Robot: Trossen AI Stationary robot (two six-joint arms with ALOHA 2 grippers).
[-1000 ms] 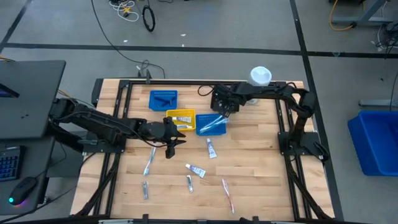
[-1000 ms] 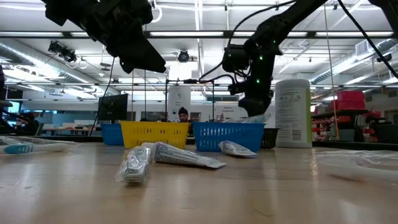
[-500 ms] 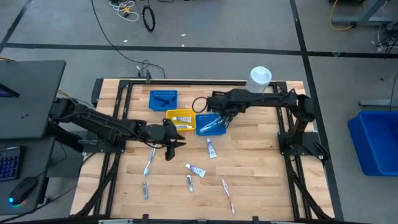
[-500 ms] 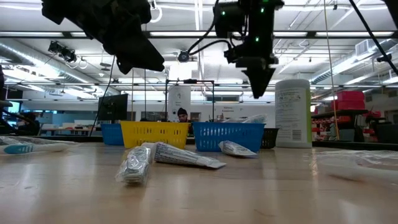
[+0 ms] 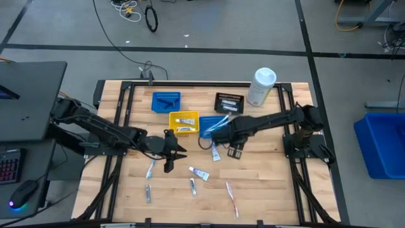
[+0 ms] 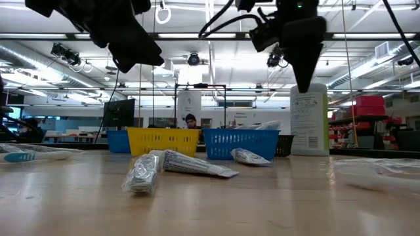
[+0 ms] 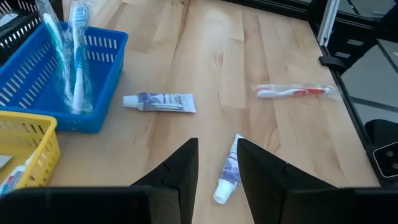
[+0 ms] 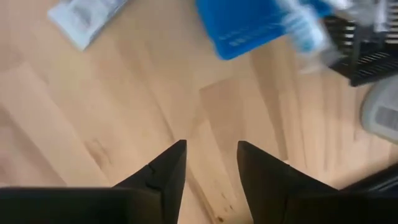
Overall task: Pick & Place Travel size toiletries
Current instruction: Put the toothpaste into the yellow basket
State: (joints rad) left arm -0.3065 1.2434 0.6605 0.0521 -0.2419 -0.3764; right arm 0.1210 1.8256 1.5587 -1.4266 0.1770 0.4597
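Observation:
Travel size toiletries lie on the wooden table: a white-and-blue tube, a second tube, a red toothbrush, a blue-and-white toothbrush and small packets. A blue bin holds toothbrushes. My left gripper hangs open above the table, and the second tube lies just ahead of its fingers. My right gripper is open and empty, pointing down over bare wood beside the first tube.
A yellow bin sits left of the blue bin. Another blue bin and a black bin stand farther back. A tall white canister is at the far right. Bare wood shows on the table's right side.
My right gripper has swung from over the black bin toward the table's near edge, risen somewhat and tipped to point more steeply down. My left gripper has shifted a little toward the near edge. No item on the table has moved.

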